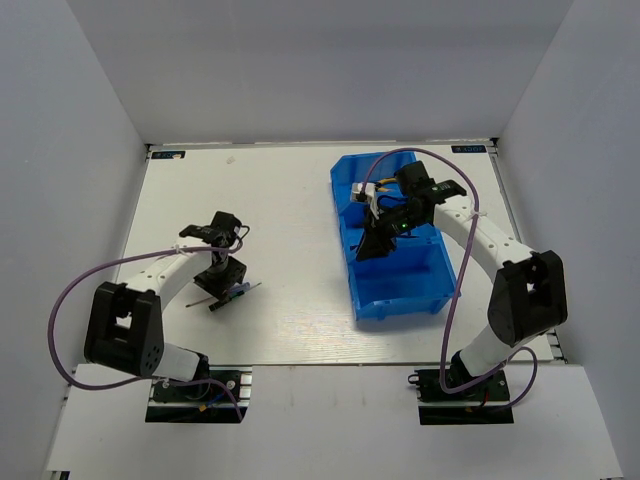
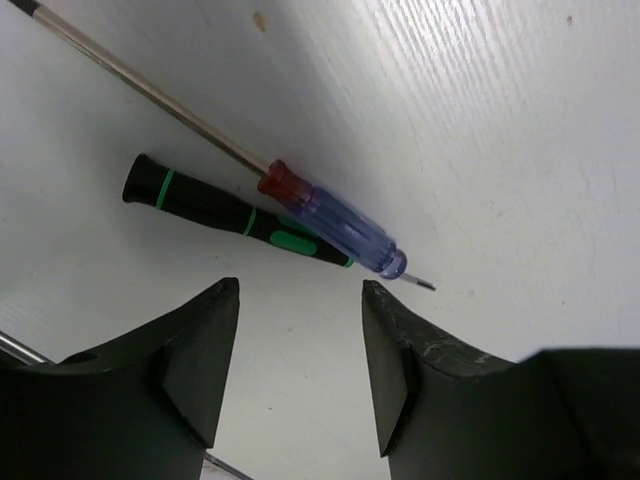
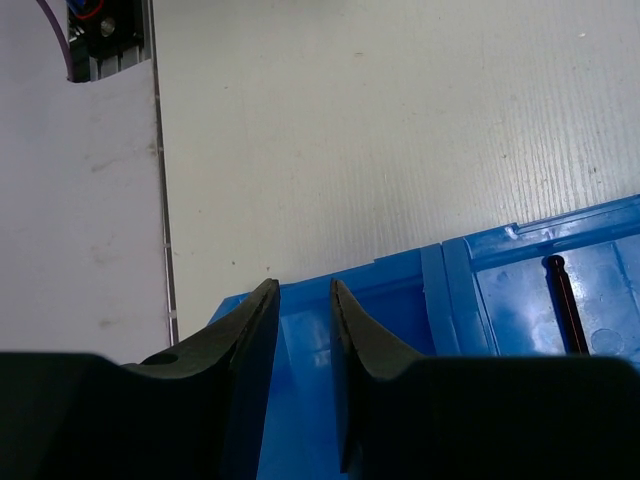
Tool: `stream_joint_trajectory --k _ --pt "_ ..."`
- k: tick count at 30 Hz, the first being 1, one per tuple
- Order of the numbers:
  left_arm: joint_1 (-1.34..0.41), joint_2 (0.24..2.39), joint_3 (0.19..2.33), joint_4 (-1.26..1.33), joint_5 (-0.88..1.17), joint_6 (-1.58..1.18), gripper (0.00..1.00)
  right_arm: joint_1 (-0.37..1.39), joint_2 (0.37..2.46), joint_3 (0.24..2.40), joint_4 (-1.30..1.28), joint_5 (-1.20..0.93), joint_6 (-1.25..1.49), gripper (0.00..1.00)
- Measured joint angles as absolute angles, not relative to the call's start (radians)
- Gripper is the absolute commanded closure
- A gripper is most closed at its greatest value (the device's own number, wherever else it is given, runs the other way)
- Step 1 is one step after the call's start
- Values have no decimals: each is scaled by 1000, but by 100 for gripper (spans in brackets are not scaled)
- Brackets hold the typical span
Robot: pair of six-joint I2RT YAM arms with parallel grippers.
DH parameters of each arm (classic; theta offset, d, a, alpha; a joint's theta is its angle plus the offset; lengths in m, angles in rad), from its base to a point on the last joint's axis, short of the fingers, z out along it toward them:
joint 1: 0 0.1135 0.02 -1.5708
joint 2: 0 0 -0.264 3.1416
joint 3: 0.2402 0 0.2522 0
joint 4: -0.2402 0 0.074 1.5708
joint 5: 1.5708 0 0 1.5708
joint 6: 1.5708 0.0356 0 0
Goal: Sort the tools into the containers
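My left gripper (image 1: 224, 283) (image 2: 300, 285) is open and empty, low over the white table. Just beyond its fingertips lie a screwdriver with a clear blue and red handle (image 2: 338, 225) (image 1: 238, 290) and a black screwdriver with green bands (image 2: 215, 208), the first lying across the end of the other. My right gripper (image 1: 372, 248) (image 3: 300, 283) hangs over the blue bins (image 1: 405, 300) (image 3: 520, 260), jaws narrowly apart with nothing between them. A dark thin tool (image 3: 565, 303) lies in the neighbouring compartment. Pliers with yellow handles (image 1: 366, 187) show in the far compartment.
A thin metal shaft (image 2: 20, 348) lies at the lower left of the left wrist view. The table's near edge and a raised white strip (image 3: 80, 200) lie left of the bins in the right wrist view. White walls enclose the table on three sides.
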State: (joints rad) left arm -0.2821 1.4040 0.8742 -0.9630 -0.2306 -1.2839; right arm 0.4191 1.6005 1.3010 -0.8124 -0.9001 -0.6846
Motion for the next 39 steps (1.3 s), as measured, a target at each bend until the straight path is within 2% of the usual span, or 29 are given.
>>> stream_joint_trajectory --k 14,18,26,27,29,31,32,33,39 --pt "-245 1516 881 -882 -269 -1291 40 407 1595 1279 -828 -900 -692 67" --pt "-233 1517 878 -859 -283 -1291 45 403 1594 1279 -836 -901 -693 67" --pt "-226 1571 875 -822 -293 -1299 50 398 1594 1279 -843 -905 -702 67" --pt "-227 1571 875 -820 -295 -1299 51 398 1594 1279 -844 -905 -704 67" --pt "-234 1574 875 -813 -300 -1300 65 394 1594 1279 -847 -905 -709 67" --pt "-238 1575 873 -804 -302 -1299 79 390 1594 1279 -852 -907 -710 67" --pt "-239 1573 873 -801 -303 -1296 92 388 1594 1279 -857 -908 -711 67" --pt "-240 1573 872 -799 -305 -1290 98 386 1594 1279 -861 -908 -713 67" --pt "-257 1587 923 -764 -286 -1127 100 379 1594 1282 -881 -905 -720 67"
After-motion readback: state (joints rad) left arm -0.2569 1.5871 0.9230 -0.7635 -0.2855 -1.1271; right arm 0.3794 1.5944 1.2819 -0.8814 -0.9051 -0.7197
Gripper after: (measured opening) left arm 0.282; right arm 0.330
